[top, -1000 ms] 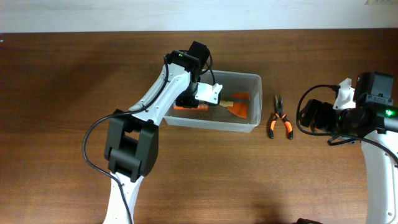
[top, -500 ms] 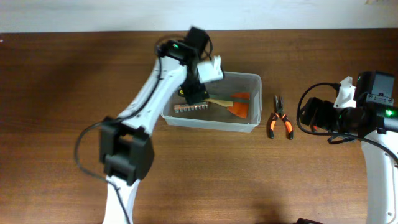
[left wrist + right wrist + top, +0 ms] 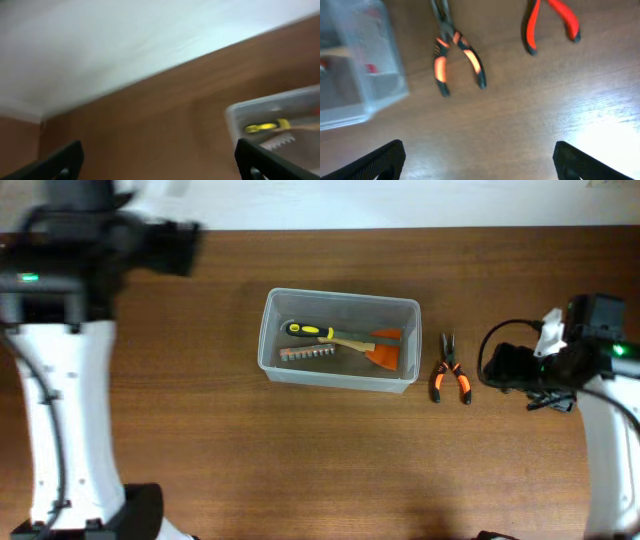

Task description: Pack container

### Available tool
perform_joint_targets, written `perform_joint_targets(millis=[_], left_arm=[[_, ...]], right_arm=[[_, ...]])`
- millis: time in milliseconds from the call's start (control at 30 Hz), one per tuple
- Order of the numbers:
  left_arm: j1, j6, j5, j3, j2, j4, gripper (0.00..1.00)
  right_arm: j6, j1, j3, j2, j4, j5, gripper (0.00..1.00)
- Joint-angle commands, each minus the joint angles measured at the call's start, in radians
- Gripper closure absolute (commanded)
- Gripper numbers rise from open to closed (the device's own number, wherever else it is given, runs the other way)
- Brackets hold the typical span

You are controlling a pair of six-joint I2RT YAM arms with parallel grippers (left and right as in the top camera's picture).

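**Left side.** The left arm (image 3: 60,380) stands at the far left of the table (image 3: 200,430). Its upper part is blurred to a dark smear near the wall (image 3: 400,200). In the wrist view the left gripper (image 3: 157,150) has its fingers (image 3: 65,160) spread wide at the lower corners. Only bare table shows between them, so it grips nothing. It is well apart from the container.

**Centre.** The container (image 3: 340,380) sits on the table midway between the arms, with its open top uncovered.
- A yellow-handled tool (image 3: 308,331) lies along the far side.
- A strip of bits (image 3: 305,353) lies just beside it.
- An orange scraper (image 3: 385,352) sits at the right end, its pale handle pointing left.

Whether these three touch cannot be told.

**Right side.** The pliers (image 3: 450,372) lie on the table just beside the container's right wall, apart from it. Their jaws point toward the wall, and they sit between the container and the right arm (image 3: 605,450). The right gripper (image 3: 477,150) hangs over bare table near the pliers, with its fingers wide apart and empty.

**Hidden or unclear.**
- The left wrist view is blurred. It shows only one corner of the container, cut off at the frame edge.
- The right wrist view crops the container at the left.
- A red-handled tool (image 3: 552,20) is cut off at the top of the right wrist view, so only its two handles show. It cannot be made out from overhead.
- The exact kind of yellow-handled tool cannot be determined.
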Motion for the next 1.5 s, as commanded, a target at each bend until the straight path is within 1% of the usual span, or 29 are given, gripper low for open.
perform_joint_targets(millis=[0, 133, 233, 333, 367, 400, 467, 567, 833, 1167, 1233, 1333, 1467], left_arm=[[0.134, -0.167, -0.016, -0.030, 0.044, -0.047, 0.01], [0.245, -0.171, -0.004, -0.038, 0.066, -0.099, 0.01], [0.291, -0.171, -0.002, -0.038, 0.074, -0.118, 0.01], [0.310, -0.171, -0.002, -0.038, 0.074, -0.121, 0.01], [0.312, -0.171, -0.002, -0.038, 0.074, -0.121, 0.01], [0.313, -0.171, -0.002, -0.038, 0.074, -0.121, 0.01], [0.312, -0.171, -0.002, -0.038, 0.074, -0.120, 0.01], [0.312, -0.171, -0.002, -0.038, 0.074, -0.113, 0.01], [0.312, -0.171, -0.002, -0.038, 0.074, -0.115, 0.01], [0.312, -0.171, -0.002, -0.038, 0.074, -0.118, 0.01], [0.312, -0.171, -0.002, -0.038, 0.074, -0.118, 0.01], [0.312, -0.171, -0.002, -0.038, 0.074, -0.118, 0.01], [0.312, -0.171, -0.002, -0.038, 0.074, -0.121, 0.01]], right_arm=[[-0.053, -0.002, 0.014, 0.099, -0.004, 0.029, 0.06], [-0.116, 0.001, 0.019, 0.201, -0.013, 0.030, 0.07], [-0.167, 0.027, 0.030, 0.259, -0.023, 0.042, 0.13], [-0.180, 0.073, 0.052, 0.295, -0.006, 0.107, 0.13], [-0.180, 0.089, 0.062, 0.303, 0.003, 0.136, 0.12], [-0.180, 0.105, 0.072, 0.309, 0.013, 0.164, 0.07], [-0.180, 0.134, 0.089, 0.321, 0.046, 0.219, 0.00], [-0.179, 0.148, 0.091, 0.333, 0.092, 0.258, 0.01], [-0.152, 0.142, 0.091, 0.383, 0.100, 0.159, 0.00], [-0.153, 0.142, 0.091, 0.451, 0.146, 0.103, 0.07], [-0.153, 0.142, 0.091, 0.466, 0.157, 0.103, 0.09], [-0.153, 0.142, 0.091, 0.486, 0.163, 0.083, 0.10], [-0.153, 0.142, 0.091, 0.522, 0.173, 0.080, 0.16]])
